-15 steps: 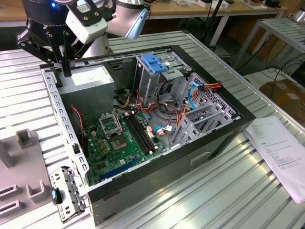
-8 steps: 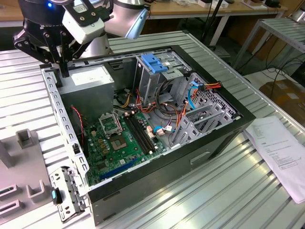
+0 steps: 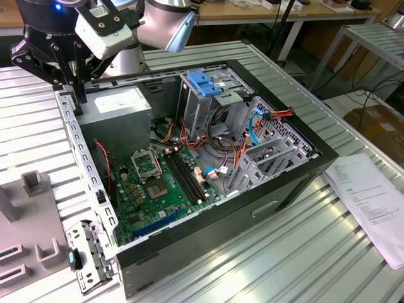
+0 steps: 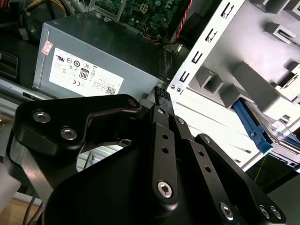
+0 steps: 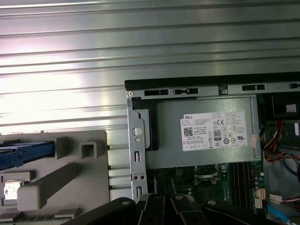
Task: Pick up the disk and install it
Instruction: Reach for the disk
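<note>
Exterior view: the gripper [image 3: 79, 100] hangs over a corner of the open computer case [image 3: 208, 237], at the exterior view's upper left, just above the power supply [image 3: 117, 110] and the case's side wall [image 3: 85, 164]. It is shut; I see nothing held in it.

In both wrist views the disk [image 5: 26, 153] [image 4: 253, 126] shows one blue rail. It stands in a grey holder [image 5: 96, 187] on the table [image 5: 140, 47], outside the case, beyond that side wall, apart from the gripper and not under it. Its long axis, judged by the rail, runs about square to the wall.

Inside the case are the power supply, the motherboard [image 3: 158, 183], coloured cables and the drive cage [image 3: 199, 104] with a blue handle [image 3: 205, 82]. What is in the cage I cannot tell.
</note>
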